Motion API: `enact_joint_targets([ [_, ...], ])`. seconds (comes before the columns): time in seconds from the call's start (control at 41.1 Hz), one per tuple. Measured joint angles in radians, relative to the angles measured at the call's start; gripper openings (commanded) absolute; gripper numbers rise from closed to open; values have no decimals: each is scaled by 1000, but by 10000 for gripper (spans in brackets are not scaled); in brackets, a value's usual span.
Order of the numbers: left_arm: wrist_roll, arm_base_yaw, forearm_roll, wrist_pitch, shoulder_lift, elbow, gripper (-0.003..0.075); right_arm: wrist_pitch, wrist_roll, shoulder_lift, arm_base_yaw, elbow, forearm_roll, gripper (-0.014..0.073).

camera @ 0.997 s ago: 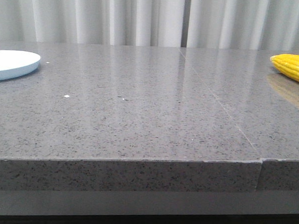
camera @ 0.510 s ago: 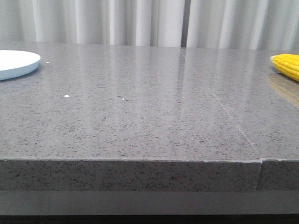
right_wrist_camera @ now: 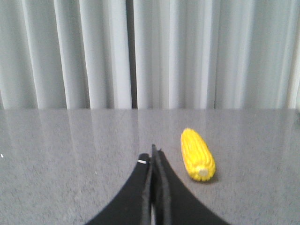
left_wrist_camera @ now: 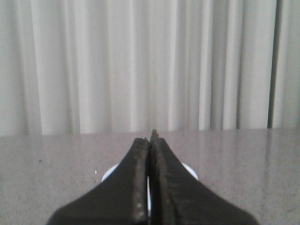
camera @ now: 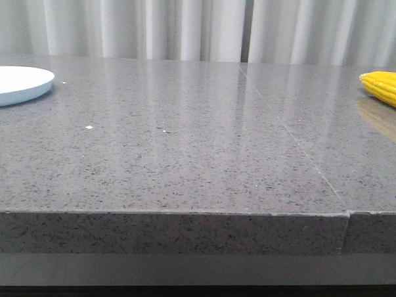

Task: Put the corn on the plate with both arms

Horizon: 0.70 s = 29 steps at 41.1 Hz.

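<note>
Corn [camera: 390,90] sits far out at the right edge of the speckled grey stone table [camera: 184,154], bright yellow, rows of bumpy kernels, casting a soft reflection on the polished top. Way over on the other side, well apart, lies the plate [camera: 18,85], round, shallow, white with a pale-blue tint along its low rim. Pleated white curtains [camera: 190,23] hang behind. From the right wrist, the right gripper [right_wrist_camera: 153,154] shows its black fingers pressed together, nothing between them, and the cob (pale stub end facing the camera) lies just beside the tips. The left gripper [left_wrist_camera: 151,140] is likewise closed and empty, rough-edged dark fingers touching, the plate peeking out on either side beyond them.
</note>
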Motion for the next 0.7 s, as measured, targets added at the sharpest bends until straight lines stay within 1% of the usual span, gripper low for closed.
enact_joint_targets([
  [0.17,0,0,-4,118,68,-204,-20,121,0,74,0,-165,0,-120],
  [0.365,0,0,-4,269,221,-389,-20,269,0,254,0,-343,0,-120],
  [0.462,0,0,-4,325,290,-424,-20,338,0,337,0,-397,0,-120],
  [0.583,0,0,-4,372,356,-428,-20,393,0,423,0,-410,0,-120],
  [0.705,0,0,-4,382,402,-428,-20,430,0,496,0,-410,0,-120],
])
